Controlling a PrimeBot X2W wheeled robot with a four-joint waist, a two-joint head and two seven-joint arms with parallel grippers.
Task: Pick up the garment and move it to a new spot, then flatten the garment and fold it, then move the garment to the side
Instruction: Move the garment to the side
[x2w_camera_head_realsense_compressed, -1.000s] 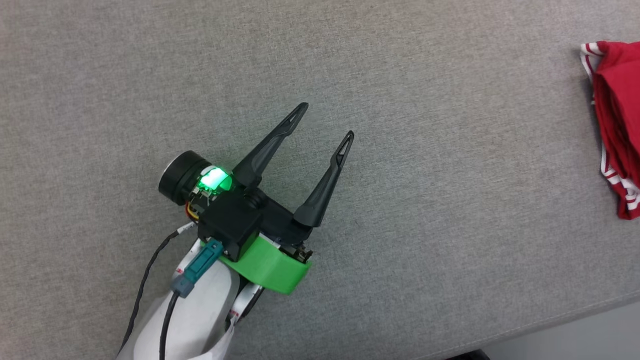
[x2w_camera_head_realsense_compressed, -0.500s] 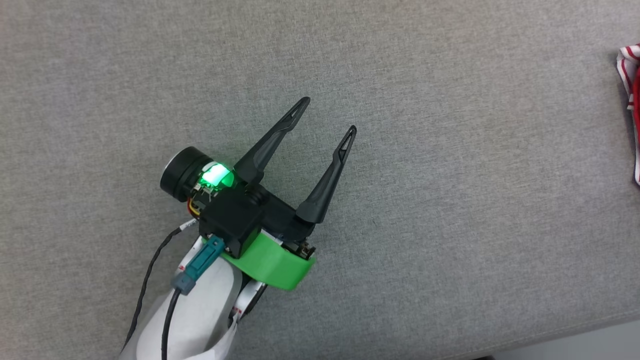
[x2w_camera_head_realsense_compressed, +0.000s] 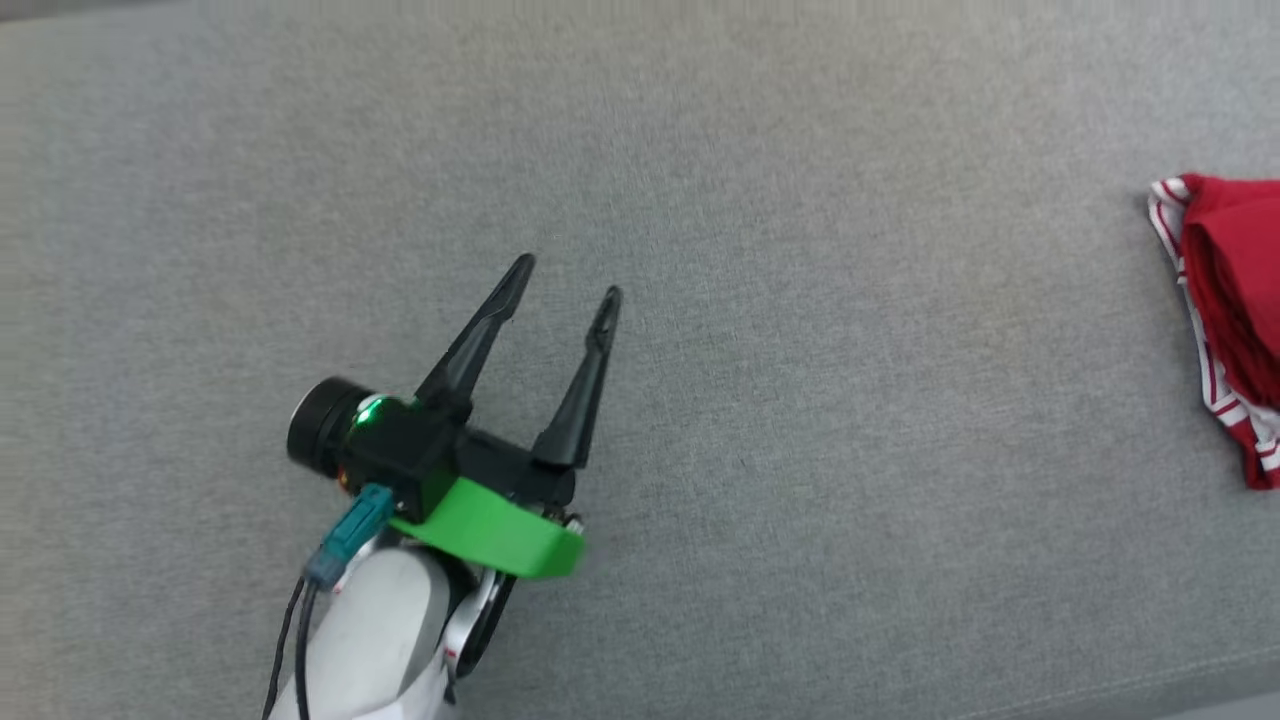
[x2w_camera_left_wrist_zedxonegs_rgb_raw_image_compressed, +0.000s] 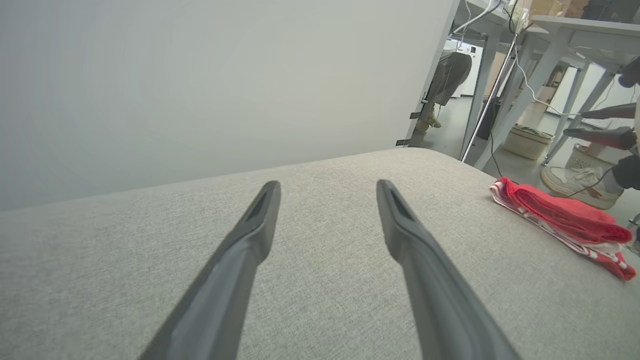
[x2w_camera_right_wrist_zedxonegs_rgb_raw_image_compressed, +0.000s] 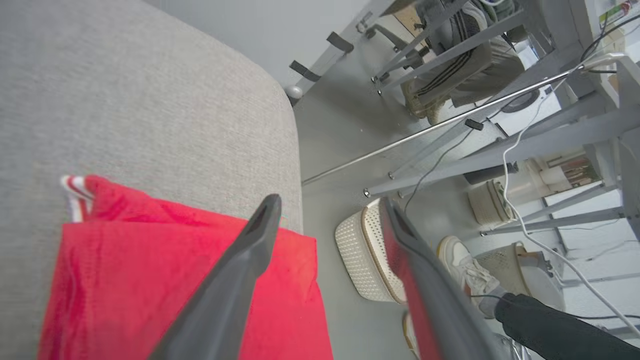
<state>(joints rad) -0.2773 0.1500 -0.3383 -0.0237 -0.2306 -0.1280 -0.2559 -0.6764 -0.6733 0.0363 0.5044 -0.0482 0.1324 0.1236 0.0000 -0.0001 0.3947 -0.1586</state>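
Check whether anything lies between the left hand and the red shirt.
Nothing visible does. Bare grey cushion separates the open left hand from the folded red shirt, which lies near the cushion's right edge.

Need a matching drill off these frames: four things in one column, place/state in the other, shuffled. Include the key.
Column 1
1. garment
2. left end effector
3. right end effector
4. white perforated basket

Column 2
a. on the floor, beside the grey cushion
b. open, over bare cushion
c. folded, lying at the cushion's right end
d. open, above the garment and the cushion's edge

Pairs: 1-c; 2-b; 3-d; 4-a
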